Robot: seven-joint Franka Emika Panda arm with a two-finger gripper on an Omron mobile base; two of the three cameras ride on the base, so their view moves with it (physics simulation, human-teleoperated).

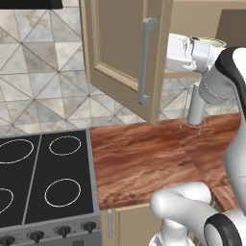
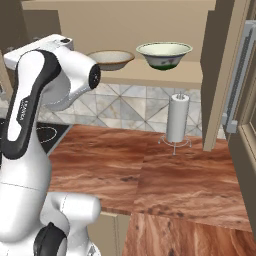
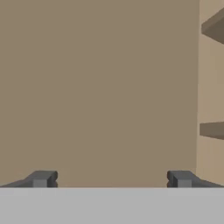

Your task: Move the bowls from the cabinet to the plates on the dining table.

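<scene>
The cabinet [image 2: 150, 20] stands open, its shelf [image 2: 150, 75] carrying both bowls. The wide cream bowl [image 2: 112, 59] sits on the left and the deeper pale green-white bowl [image 2: 164, 54] on the right. In the left base view, a bowl's pale rim [image 1: 209, 42] shows behind my wrist, at shelf height by the open door [image 1: 120, 48]. My gripper [image 3: 111, 179] is open, its fingertips [image 3: 41, 178] wide apart with nothing between them, facing a bare tan cabinet wall [image 3: 100, 87]. The plates and the dining table are out of view.
A paper towel holder [image 2: 177, 120] stands on the wood counter [image 2: 125, 165] under the shelf. The black stove [image 1: 43, 178] lies to the left. The right cabinet door [image 2: 240, 75] hangs open, and the left door's silver bar handle [image 1: 145, 62] is near my hand.
</scene>
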